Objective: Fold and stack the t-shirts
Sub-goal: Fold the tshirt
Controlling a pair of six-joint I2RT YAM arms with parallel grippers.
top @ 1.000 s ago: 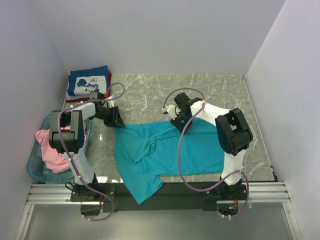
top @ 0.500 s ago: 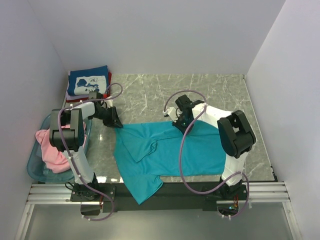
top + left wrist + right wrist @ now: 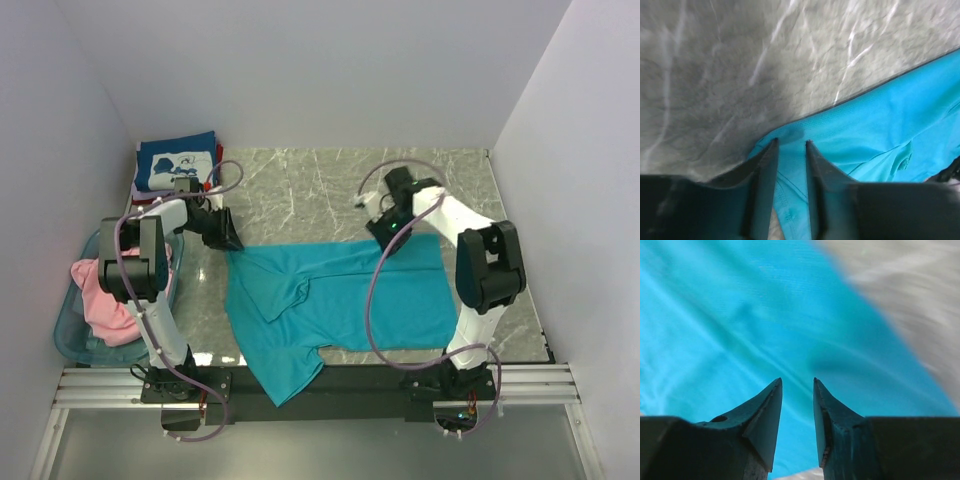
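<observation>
The teal t-shirt (image 3: 340,300) lies spread on the marble table, one sleeve hanging over the near edge. My left gripper (image 3: 228,240) is low at the shirt's far left corner. In the left wrist view its fingers (image 3: 791,142) stand a narrow gap apart, with teal cloth (image 3: 880,130) showing between them. My right gripper (image 3: 385,235) hovers at the shirt's far edge, right of centre. Its fingers (image 3: 797,381) are apart above flat teal cloth (image 3: 740,315), with nothing between them. A folded navy t-shirt with white print (image 3: 175,165) rests on a red one (image 3: 218,158) at the back left. The pink t-shirt (image 3: 100,300) sits in the basket.
A translucent light-blue basket (image 3: 72,335) stands at the left, on the table's end. White walls close in the back and both sides. Bare marble (image 3: 300,190) lies behind the teal shirt. The arms' cables loop above the shirt.
My right gripper has moved right along the shirt's far edge, and the shirt's right part now lies flatter and wider. The left gripper shifted slightly left with the shirt's corner.
</observation>
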